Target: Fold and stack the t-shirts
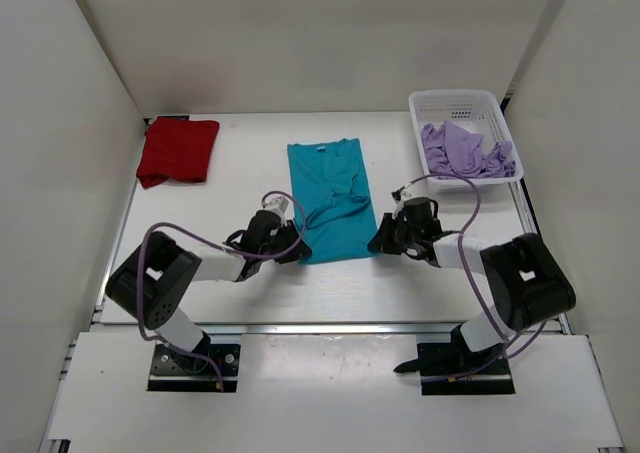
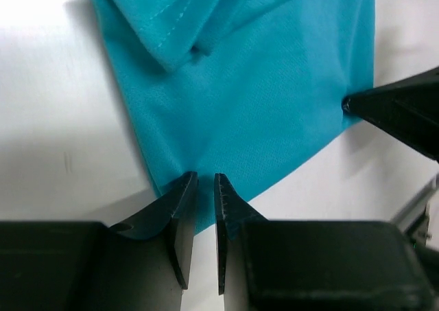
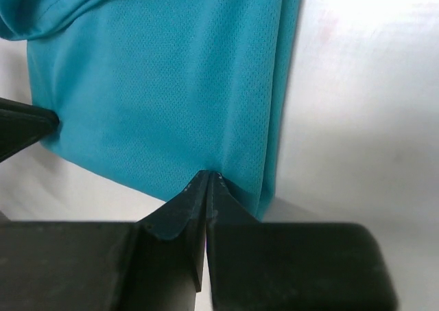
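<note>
The teal-blue t-shirt (image 1: 330, 198) lies mid-table, folded into a long strip with its collar at the far end. My left gripper (image 1: 290, 250) is at its near left corner. In the left wrist view (image 2: 204, 179) the jaws stand a narrow gap apart over the hem (image 2: 206, 208), so it is nearly shut. My right gripper (image 1: 380, 241) is at the near right corner, and the right wrist view (image 3: 209, 175) shows it shut on the teal hem. The deep red t-shirt (image 1: 178, 151) lies folded at the far left. The pale lavender t-shirt (image 1: 465, 151) is crumpled in the basket.
The white mesh basket (image 1: 455, 96) stands at the far right corner. White walls enclose the table on the left, back and right. The right gripper's fingers (image 2: 405, 108) show at the right edge of the left wrist view.
</note>
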Action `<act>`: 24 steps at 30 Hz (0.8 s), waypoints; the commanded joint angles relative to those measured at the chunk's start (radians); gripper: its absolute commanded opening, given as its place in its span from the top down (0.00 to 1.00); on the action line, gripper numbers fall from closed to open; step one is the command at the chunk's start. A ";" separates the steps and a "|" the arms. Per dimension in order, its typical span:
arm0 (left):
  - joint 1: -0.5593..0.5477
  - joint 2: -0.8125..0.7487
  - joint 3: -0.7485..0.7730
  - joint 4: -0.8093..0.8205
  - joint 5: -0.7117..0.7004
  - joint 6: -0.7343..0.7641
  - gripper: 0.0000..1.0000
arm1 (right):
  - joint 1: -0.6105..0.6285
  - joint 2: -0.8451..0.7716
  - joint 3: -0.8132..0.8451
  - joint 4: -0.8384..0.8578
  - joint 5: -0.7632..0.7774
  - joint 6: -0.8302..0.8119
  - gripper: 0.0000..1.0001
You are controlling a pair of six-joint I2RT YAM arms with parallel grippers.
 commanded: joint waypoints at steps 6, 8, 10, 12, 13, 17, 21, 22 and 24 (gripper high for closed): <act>-0.041 -0.319 -0.143 -0.102 -0.037 -0.025 0.70 | 0.111 -0.254 -0.115 -0.201 0.103 -0.003 1.00; -0.059 -0.399 -0.117 -0.166 -0.068 -0.014 0.68 | 0.140 -0.291 -0.041 -0.284 0.142 -0.013 0.99; -0.074 -0.438 -0.102 -0.185 -0.081 -0.021 0.68 | 0.157 -0.322 0.002 -0.289 0.158 -0.016 1.00; -0.111 -0.458 -0.111 -0.174 -0.088 -0.043 0.67 | 0.170 -0.315 0.030 -0.246 0.140 -0.011 1.00; -0.125 -0.447 -0.118 -0.150 -0.089 -0.058 0.68 | 0.172 -0.284 0.037 -0.208 0.108 -0.011 1.00; -0.183 -0.366 -0.122 -0.091 -0.102 -0.086 0.68 | 0.190 -0.120 0.118 -0.120 0.043 -0.028 1.00; -0.179 -0.265 -0.122 -0.022 -0.082 -0.094 0.70 | 0.201 -0.002 0.194 -0.076 0.012 -0.048 1.00; -0.173 -0.252 -0.126 -0.008 -0.085 -0.106 0.70 | 0.198 0.039 0.206 -0.076 0.009 -0.059 0.99; -0.176 -0.215 -0.122 0.004 -0.074 -0.106 0.70 | 0.203 0.082 0.240 -0.074 -0.008 -0.057 1.00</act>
